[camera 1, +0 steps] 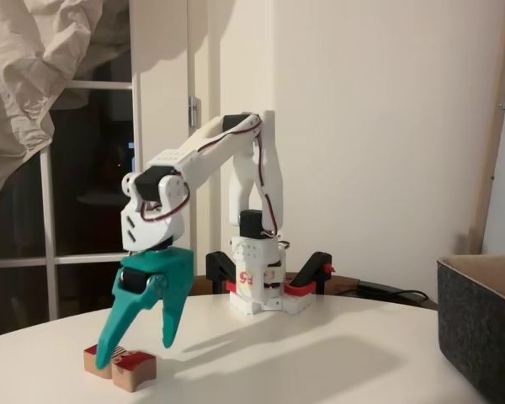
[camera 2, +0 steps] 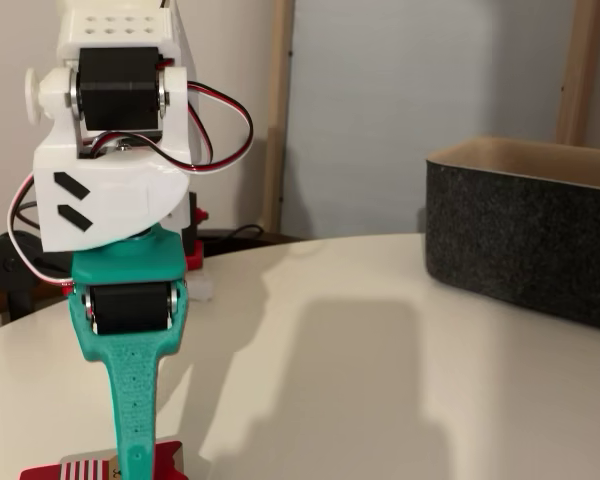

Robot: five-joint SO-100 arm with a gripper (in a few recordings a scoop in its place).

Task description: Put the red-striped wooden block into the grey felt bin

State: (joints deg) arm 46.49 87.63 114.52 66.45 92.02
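1. A curtain (camera 1: 34, 67) is hanging over a dark window (camera 1: 84, 194) at the far left of a fixed view.
2. The red-striped wooden block (camera 1: 135, 368) is sitting on the white table (camera 1: 320, 353) at the lower left of that view, with its striped face turned up. A second tan piece (camera 1: 95, 358) is lying against its left side; whether the two are joined cannot be told.
3. In the other fixed view the block (camera 2: 90, 467) is showing at the bottom left edge, its red-and-white stripes just beside the finger.
4. The teal end effector (camera 1: 135, 353) is pointing down over the block with its jaws standing apart. The left finger (camera 1: 109, 341) is reaching down in front of the block, between the two tan pieces, and the right finger is ending above the table behind the block. It is open and not clamping anything.
5. Seen edge-on in the other fixed view, the end effector (camera 2: 132, 440) is coming down onto the top of the block; actual contact cannot be confirmed.
6. The white arm (camera 1: 227, 160) is bending over from its base (camera 1: 257, 286), which is standing at the table's far side.
7. The grey felt bin (camera 1: 480, 332) is sitting on the table at the right edge, well apart from the block. Its rim and lighter inside (camera 2: 540, 160) are showing at the right of the other view.
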